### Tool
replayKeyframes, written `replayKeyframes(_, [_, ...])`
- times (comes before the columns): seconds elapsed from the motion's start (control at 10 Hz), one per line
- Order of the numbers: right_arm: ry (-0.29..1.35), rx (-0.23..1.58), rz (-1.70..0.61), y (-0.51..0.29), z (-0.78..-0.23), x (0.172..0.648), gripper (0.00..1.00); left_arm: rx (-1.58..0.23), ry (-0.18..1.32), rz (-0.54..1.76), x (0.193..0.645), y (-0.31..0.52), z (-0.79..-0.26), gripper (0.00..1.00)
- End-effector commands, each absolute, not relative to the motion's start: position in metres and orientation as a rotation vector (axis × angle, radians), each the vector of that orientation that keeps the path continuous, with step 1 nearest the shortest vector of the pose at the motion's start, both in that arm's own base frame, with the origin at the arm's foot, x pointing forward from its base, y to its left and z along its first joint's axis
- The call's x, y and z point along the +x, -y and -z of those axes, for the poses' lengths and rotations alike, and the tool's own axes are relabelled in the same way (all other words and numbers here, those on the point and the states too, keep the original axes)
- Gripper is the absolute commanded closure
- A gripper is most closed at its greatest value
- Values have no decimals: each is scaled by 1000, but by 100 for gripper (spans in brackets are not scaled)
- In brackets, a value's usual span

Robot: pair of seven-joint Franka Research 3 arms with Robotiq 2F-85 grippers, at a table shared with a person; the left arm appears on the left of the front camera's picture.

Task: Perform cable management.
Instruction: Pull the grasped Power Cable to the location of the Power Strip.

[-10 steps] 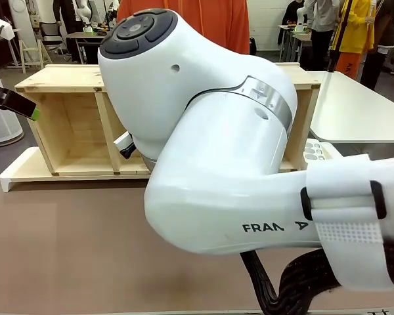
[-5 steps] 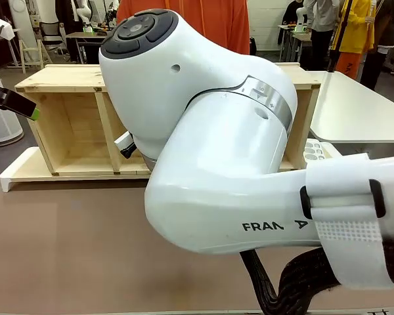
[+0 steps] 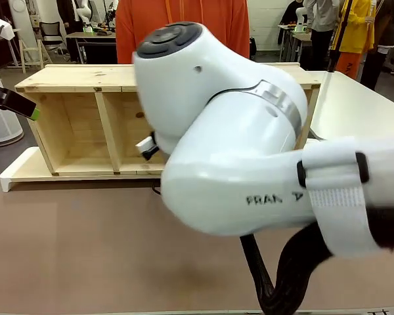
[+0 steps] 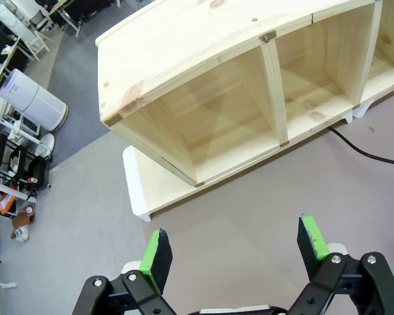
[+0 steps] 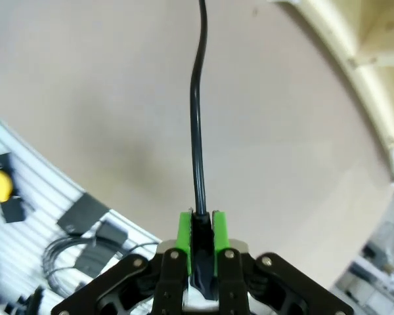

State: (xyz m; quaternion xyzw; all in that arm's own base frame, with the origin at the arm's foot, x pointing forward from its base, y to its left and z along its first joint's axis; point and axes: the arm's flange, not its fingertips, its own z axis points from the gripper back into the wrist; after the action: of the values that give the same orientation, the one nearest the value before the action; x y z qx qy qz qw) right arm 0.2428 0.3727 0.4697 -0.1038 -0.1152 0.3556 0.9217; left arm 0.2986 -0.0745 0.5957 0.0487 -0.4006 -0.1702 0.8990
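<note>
Right hand (image 5: pixel 201 226): clamped on cable (image 5: pixel 196 125)
Left hand (image 4: pixel 234 252): wide open — empty
Advice: pull slowly, steady tension — no jerks

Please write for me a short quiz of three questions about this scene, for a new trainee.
1. True or false: the right tool is shut on the cable.
2. The left tool is: A open, B shut, C holding a plug?
3. Fill in: the pads are ___ in colour.

Key: 1 true; 2 A; 3 green.
</note>
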Motion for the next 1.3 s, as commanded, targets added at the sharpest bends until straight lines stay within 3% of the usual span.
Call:
replayKeyframes(0.0, [218, -167, -657, -332, -471, 250, 84, 113, 838, 363, 300, 74, -596, 0])
replayKeyframes(0.7, [265, -185, -256, -191, -499, 229, 84, 113, 838, 363, 300, 74, -596, 0])
replayKeyframes(1.2, [309, -115, -113, -133, -510, 283, 84, 113, 838, 363, 300, 74, -596, 0])
